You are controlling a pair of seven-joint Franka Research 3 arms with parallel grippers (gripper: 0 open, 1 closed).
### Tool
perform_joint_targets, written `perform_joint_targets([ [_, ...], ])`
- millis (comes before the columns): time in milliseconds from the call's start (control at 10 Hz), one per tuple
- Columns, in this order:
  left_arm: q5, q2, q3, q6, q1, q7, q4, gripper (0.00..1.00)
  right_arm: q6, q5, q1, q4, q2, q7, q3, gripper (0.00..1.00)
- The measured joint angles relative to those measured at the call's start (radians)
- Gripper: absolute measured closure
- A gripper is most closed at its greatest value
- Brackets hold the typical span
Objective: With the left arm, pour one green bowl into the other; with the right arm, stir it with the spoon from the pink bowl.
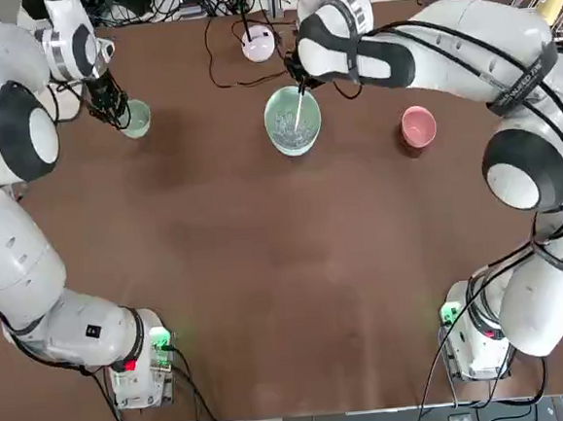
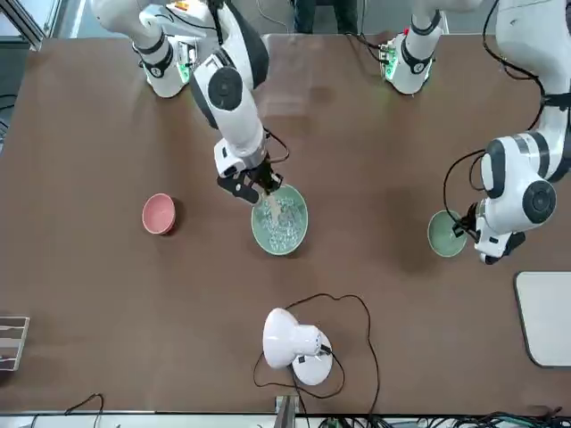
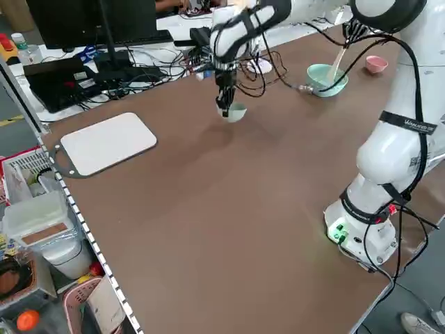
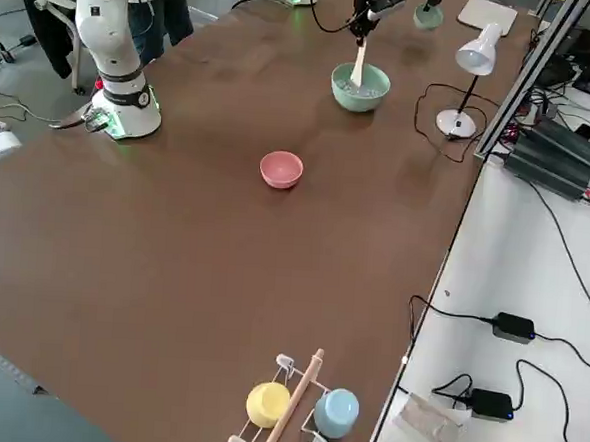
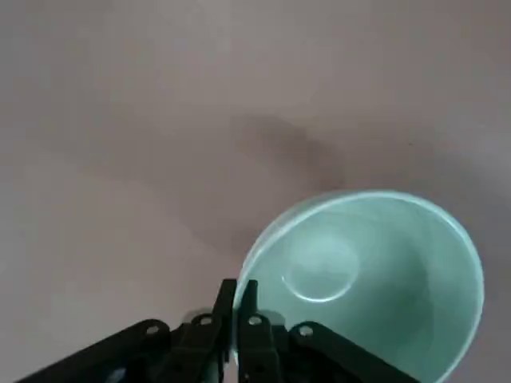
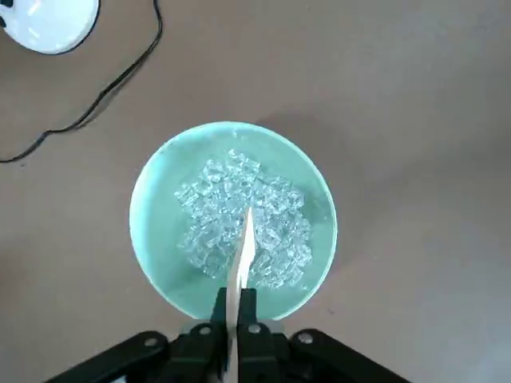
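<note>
The small round sage-green bowl [image 5: 363, 279] is pinched by its rim in the left gripper [image 5: 237, 307], fingers clenched on the wall. It is kept at the far left of the brown table [image 1: 267, 270], just beside the arm's wrist; in the left side view it appears lifted clear of the surface. Its inside is seen empty.

The flat light-tan wooden spoon [image 6: 239, 259] is clamped by its handle in the right gripper [image 6: 233, 315], jaws closed on it. The spoon is held near upright, blade down among the glinting clear bits [image 6: 239, 219] inside the large round mint-green bowl [image 1: 292, 120], which is set at the table's far middle.

The small round pink bowl [image 1: 417, 127] is stood on the table to the right of the big bowl, well apart from it. A white desk lamp [image 2: 294, 343] with a black cable is placed beyond the big bowl, near the far edge.
</note>
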Motion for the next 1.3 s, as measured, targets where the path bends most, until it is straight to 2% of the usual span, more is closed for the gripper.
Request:
perform_joint_targets([
  [300, -0.08, 0.006, -0.001, 0.007, 0.047, 0.145, -0.008, 0.96, -0.002, -0.032, 0.012, 0.003, 0.021, 0.0, 0.0, 0.94],
  [700, -0.088, 0.069, -0.031, 0.072, 0.053, 0.164, -0.013, 0.96, 0.003, -0.038, 0.046, 0.016, 0.033, 0.071, 0.0, 0.94],
  [900, -0.093, 0.082, -0.036, 0.082, 0.055, 0.181, -0.012, 0.94, 0.003, -0.038, 0.057, 0.05, 0.052, 0.13, 0.0, 0.94],
  [1100, -0.095, 0.089, -0.037, 0.084, 0.058, 0.212, -0.013, 0.87, 0.027, -0.038, 0.056, 0.097, 0.084, 0.171, -0.004, 0.94],
  [1300, -0.098, 0.087, -0.038, 0.086, 0.058, 0.217, -0.007, 0.58, 0.061, -0.038, 0.048, 0.114, 0.097, 0.188, -0.014, 0.94],
])
